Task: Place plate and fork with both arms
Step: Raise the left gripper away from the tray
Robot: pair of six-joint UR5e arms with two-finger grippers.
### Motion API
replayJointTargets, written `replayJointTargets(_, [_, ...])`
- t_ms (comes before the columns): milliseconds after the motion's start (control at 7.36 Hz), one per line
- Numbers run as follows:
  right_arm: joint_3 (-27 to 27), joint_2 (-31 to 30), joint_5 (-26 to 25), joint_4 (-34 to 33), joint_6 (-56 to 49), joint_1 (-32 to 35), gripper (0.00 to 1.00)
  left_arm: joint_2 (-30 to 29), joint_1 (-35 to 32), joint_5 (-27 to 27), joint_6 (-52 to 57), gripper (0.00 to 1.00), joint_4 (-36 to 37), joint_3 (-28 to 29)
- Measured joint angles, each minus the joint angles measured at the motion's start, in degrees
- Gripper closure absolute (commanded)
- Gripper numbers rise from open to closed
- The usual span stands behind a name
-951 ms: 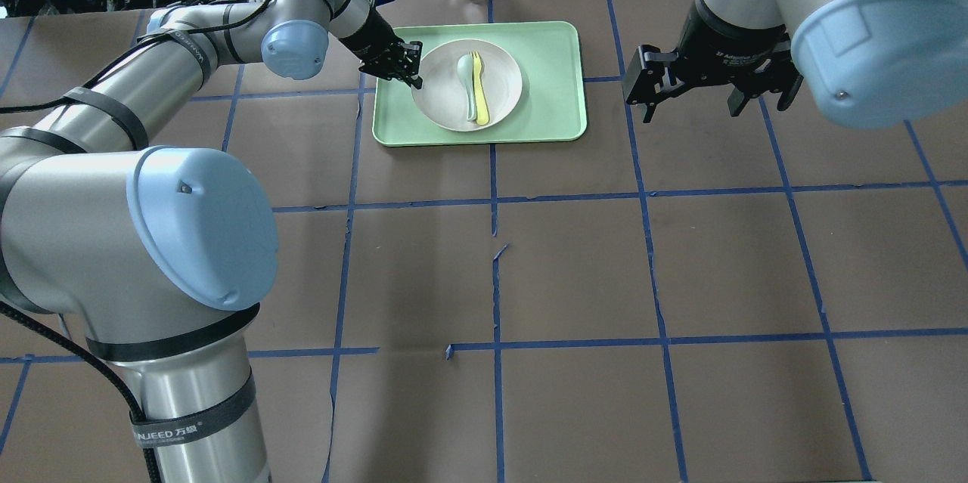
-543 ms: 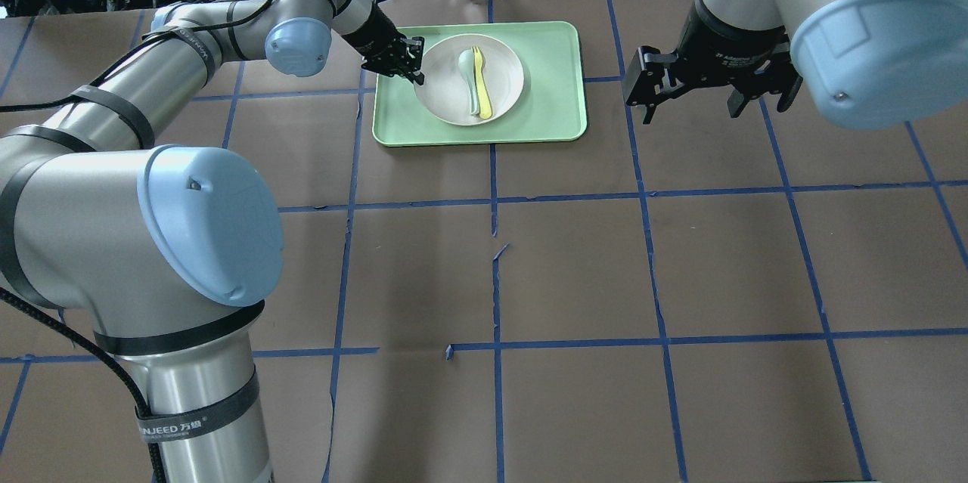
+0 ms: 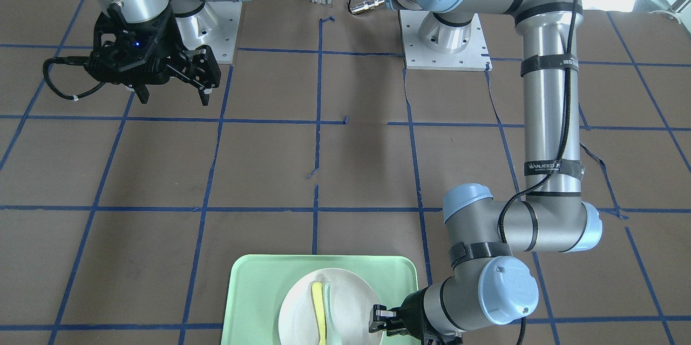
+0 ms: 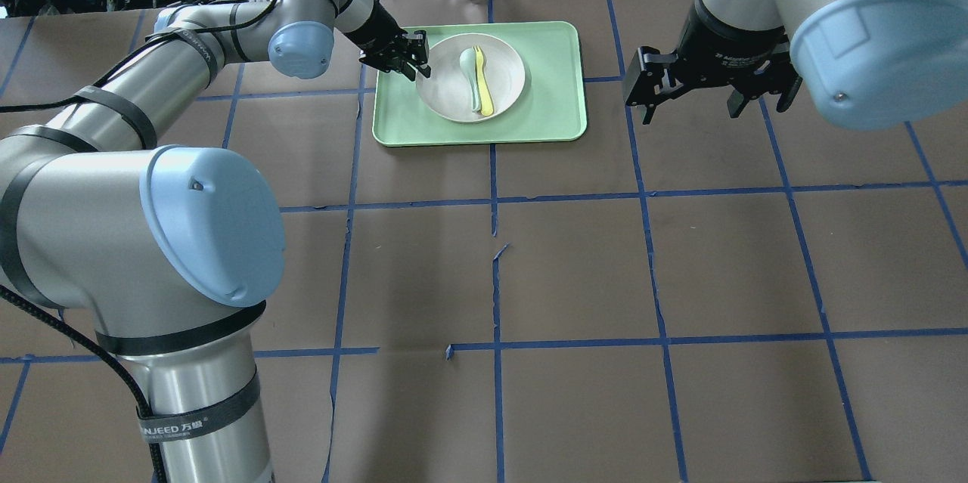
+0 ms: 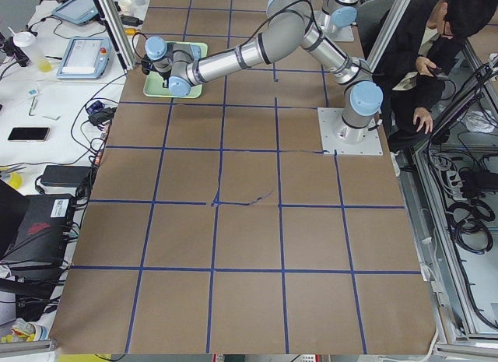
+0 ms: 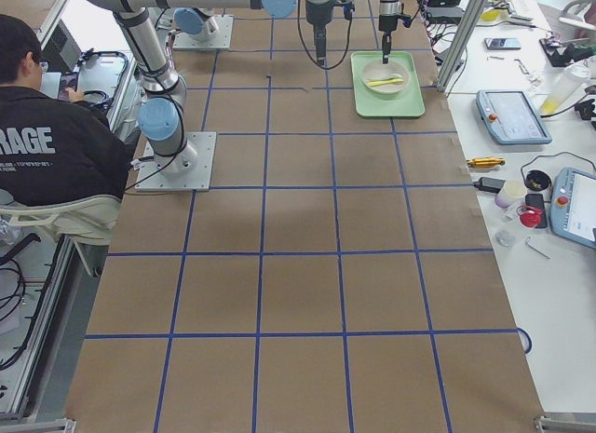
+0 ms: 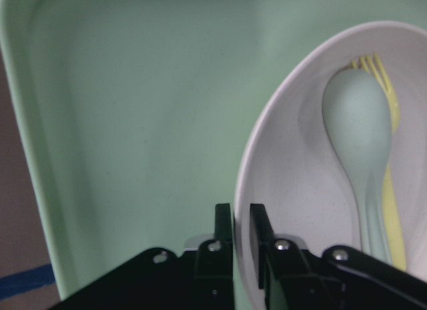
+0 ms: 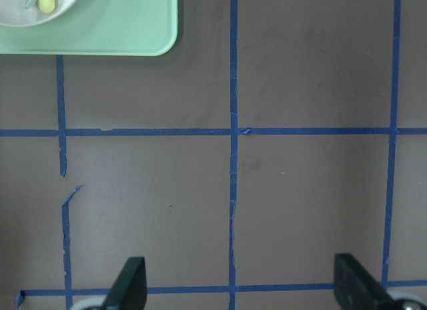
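Left pincer (image 7: 240, 213) opening around the plate's (image 4: 507, 75) left rim, one finger inside and one outside. The plate lies within the tray (image 4: 560, 105) at the desk's (image 4: 575, 264) far side; we cannot tell whether it is lifted. Spoon (image 4: 469, 63) and fork (image 4: 482, 90) lie in it side by side, touching. We judge the plate stiff, light and smooth, likely to tip under a rim grip. The loose fork is slick plastic and may slide; we would take it across the mid-handle. Right pincer (image 4: 692, 111) hangs with fingers apart, empty, right of the tray.
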Motion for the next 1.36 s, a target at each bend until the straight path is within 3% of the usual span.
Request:
replayJointTargets(136, [0.0,0.0,0.0,0.0,0.0,0.0,0.00,2.1,0.0,1.0,0.1,0.00,-0.6,-1.5])
replayJointTargets(407, [-0.1,0.0,0.0,0.0,0.0,0.0,0.00,10.3,0.0,10.0,-0.2,0.00,-6.4,-7.1])
replayJointTargets(679, [-0.1,0.0,0.0,0.0,-0.1,0.0,0.00,21.5,-0.8,16.8,-3.2,0.00,-17.4,-10.9])
replayJointTargets(951, [-0.1,0.0,-0.1,0.0,-0.1,0.0,0.00,33.6,-1.8,18.8,-8.1,0.00,-28.7,-13.3])
replayJointTargets(1358, [-0.2,0.0,-0.1,-0.1,-0.2,0.0,0.00,47.1,-4.4,24.4,-15.5,0.00,-31.6,-22.2])
